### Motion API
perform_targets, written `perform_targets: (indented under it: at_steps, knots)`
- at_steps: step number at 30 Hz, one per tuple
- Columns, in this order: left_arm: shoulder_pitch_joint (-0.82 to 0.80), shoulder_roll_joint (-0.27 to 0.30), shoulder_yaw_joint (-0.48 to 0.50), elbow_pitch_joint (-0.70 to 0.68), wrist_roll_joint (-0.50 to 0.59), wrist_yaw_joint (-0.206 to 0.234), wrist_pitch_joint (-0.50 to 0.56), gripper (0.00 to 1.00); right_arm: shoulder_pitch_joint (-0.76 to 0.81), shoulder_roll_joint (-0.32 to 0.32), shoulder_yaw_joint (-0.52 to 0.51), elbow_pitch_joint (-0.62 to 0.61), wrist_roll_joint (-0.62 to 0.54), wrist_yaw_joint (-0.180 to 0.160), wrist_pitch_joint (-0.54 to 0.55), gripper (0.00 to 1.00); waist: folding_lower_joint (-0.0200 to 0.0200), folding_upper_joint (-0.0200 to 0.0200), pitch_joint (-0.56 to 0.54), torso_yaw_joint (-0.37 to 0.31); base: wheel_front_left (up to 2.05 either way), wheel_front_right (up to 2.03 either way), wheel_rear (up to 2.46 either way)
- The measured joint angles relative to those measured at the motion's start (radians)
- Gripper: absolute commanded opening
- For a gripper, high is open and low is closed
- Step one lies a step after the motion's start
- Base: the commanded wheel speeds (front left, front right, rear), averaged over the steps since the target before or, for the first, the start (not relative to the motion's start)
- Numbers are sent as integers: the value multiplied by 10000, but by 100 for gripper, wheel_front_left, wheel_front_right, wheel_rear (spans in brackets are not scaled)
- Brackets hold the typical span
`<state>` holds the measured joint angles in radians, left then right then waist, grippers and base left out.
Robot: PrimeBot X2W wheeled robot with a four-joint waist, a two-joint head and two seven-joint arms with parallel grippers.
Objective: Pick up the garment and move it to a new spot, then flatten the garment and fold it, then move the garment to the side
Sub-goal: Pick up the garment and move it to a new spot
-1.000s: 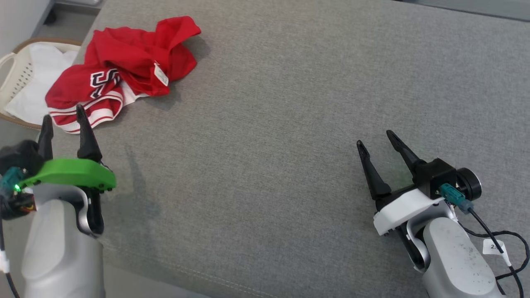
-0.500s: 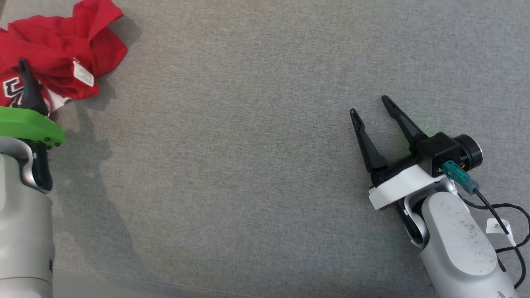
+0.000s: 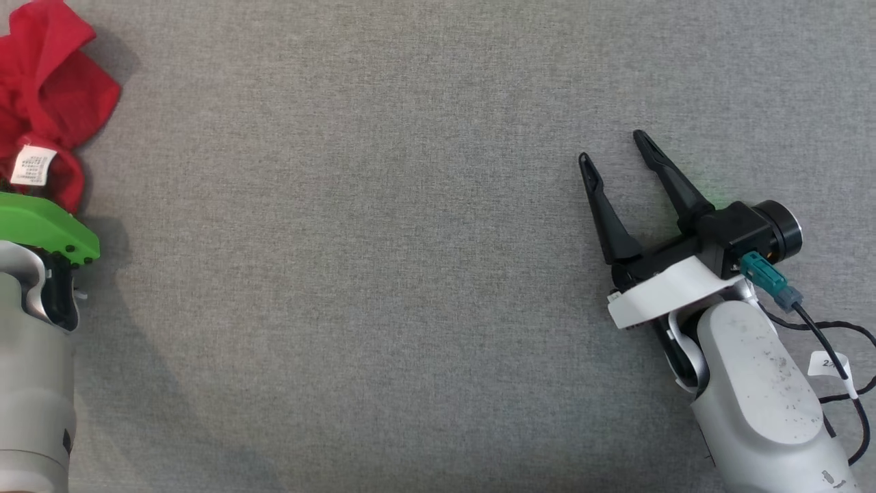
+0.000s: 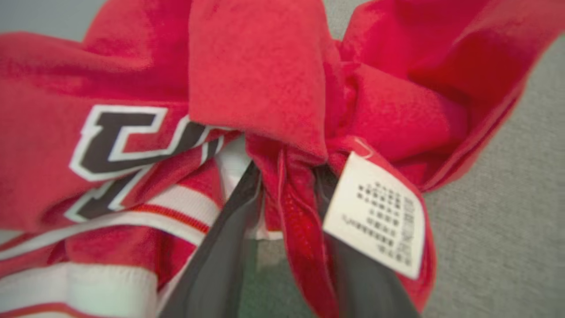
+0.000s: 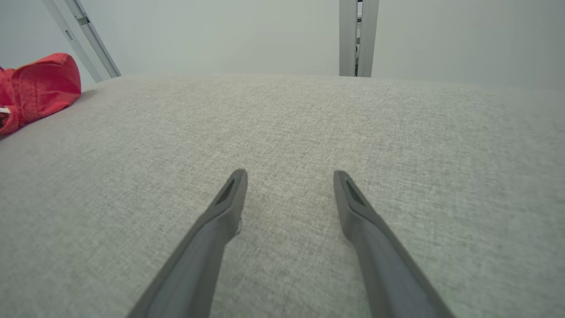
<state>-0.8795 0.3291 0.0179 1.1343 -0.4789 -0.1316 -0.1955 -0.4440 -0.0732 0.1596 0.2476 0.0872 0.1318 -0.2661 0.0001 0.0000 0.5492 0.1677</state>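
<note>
Plainly, the left hand (image 4: 291,176) is clenched on the red jersey (image 4: 265,79). In the left wrist view its two dark fingers (image 4: 212,265) come together around a bunched fold of the red cloth, which is pinched between them. A white care label (image 4: 375,216) hangs over the right finger. Black letters edged in white sit at the left of that frame, with white stripes below them.

In the head view the jersey is a crumpled heap in the upper left corner of the frame, lying on the grey fabric surface (image 3: 383,274). The left arm's green mount (image 3: 41,229) sits just under it at the left edge.

The right hand (image 3: 612,147) is at the lower right of the head view, well apart from the jersey. Its fingers are spread wide with nothing between them, pointing up the frame over bare grey fabric. In the right wrist view a bit of the red cloth shows at the upper left edge, with a pale wall (image 5: 220,35) behind.
</note>
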Motion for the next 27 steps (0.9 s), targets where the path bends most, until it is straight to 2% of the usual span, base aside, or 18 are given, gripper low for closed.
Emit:
perform_targets:
  at_steps: [6,9,13,21,27]
  knots:
    - [-1,84,-522,-453,-29,0,-543,0,70,46,-247,238,44,0,6,100,0,0,-303,-47,0,0,0]
    - [-96,240,-784,-1266,136,0,-625,0,267,75,-416,328,94,-2,15,100,0,0,-555,-41,0,0,0]
    - [-267,407,-872,-3158,633,0,-656,0,588,159,-550,441,201,-2,19,100,0,0,-1007,-45,0,0,0]
    - [-164,-117,-1988,-6011,1026,0,-662,0,1159,226,-591,499,725,-2,19,100,0,0,-2055,-294,0,0,0]
    - [-100,-809,-3319,-7099,686,0,-669,0,1447,230,-355,518,1129,-2,19,100,0,0,-2550,-943,0,0,0]
